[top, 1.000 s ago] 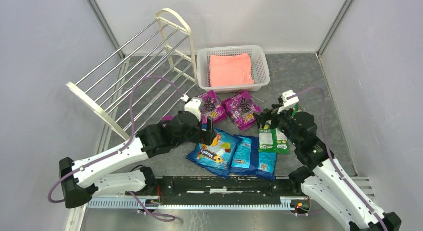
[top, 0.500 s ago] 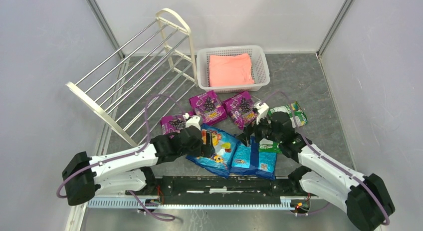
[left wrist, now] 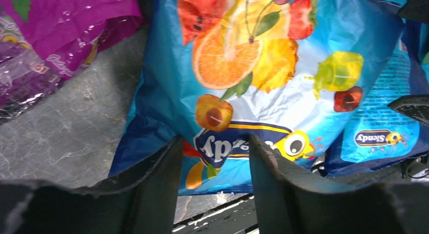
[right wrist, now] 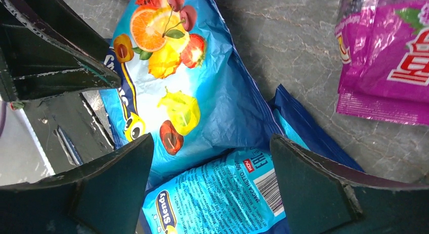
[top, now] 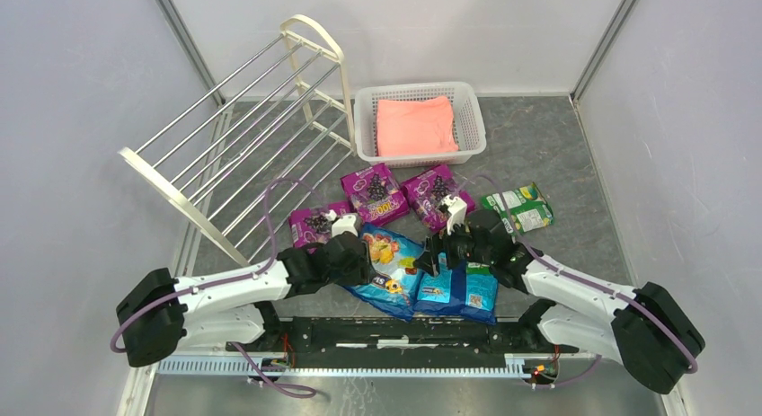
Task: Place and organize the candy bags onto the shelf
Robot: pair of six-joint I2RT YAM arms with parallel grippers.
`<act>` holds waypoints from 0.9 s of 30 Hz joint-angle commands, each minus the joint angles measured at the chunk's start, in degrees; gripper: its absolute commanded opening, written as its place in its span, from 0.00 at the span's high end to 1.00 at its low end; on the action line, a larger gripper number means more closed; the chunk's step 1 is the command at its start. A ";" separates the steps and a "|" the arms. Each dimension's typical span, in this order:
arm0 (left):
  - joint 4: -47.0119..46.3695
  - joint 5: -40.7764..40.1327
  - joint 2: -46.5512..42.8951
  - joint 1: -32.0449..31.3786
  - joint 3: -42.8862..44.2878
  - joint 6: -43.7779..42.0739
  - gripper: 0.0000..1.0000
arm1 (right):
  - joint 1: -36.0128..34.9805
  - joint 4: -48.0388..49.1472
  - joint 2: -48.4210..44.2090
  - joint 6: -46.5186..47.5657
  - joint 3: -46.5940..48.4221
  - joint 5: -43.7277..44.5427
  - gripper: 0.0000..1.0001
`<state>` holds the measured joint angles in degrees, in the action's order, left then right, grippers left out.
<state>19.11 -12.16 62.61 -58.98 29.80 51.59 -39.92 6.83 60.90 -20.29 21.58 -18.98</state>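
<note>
- Blue fruit bag [top: 388, 259], any chg?
- Yep, both arms dropped in. Left claw [left wrist: 212, 143] was spread over its near edge, right claw [right wrist: 211, 140] spread above. Bag lay on surface [top: 557, 146]; shelf [top: 171, 197] unfilled, pick prob next.

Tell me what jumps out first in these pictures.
The large blue fruit candy bag lies at the near middle, with the left claw and right claw both open over it. Behind it, a pink cloth glows in the white mesh basket, and the cream shelf fills the far left.
</note>
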 commanded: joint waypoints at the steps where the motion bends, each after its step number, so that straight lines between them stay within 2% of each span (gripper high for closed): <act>1: -3.39 -0.10 -0.86 0.13 -2.42 4.75 0.49 | -0.12 5.35 0.36 -7.07 -2.53 1.34 0.11; 4: -4.80 -0.19 -2.53 0.12 -4.56 6.95 0.59 | -0.20 10.60 0.44 -12.30 -4.98 -0.33 0.23; 9: -9.55 0.73 -7.39 0.10 -9.71 11.91 0.64 | -0.40 18.88 1.94 -17.98 -7.89 -1.80 0.30; 11: -13.00 1.56 -9.01 0.10 -12.04 14.01 0.70 | -0.73 20.75 3.30 -19.60 -7.86 -1.92 0.31; 15: -16.69 1.59 -11.84 0.10 -15.99 18.32 0.81 | -1.07 22.74 5.44 -19.98 -6.89 -0.56 0.30; 19: -17.78 0.10 -15.54 0.17 -19.05 21.95 0.91 | -1.10 18.82 9.40 -15.06 -1.16 1.19 0.27; 23: -17.51 -1.67 -19.83 0.13 -20.39 23.26 0.95 | -1.03 17.67 15.56 -11.69 5.86 -1.85 0.24; 27: -14.27 -3.87 -22.66 0.11 -18.91 23.59 0.98 | -1.01 11.07 17.76 -6.79 11.97 -2.31 0.21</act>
<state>4.38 -13.34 42.39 -58.63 9.76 71.61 -40.62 20.08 78.54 -33.01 27.57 -19.81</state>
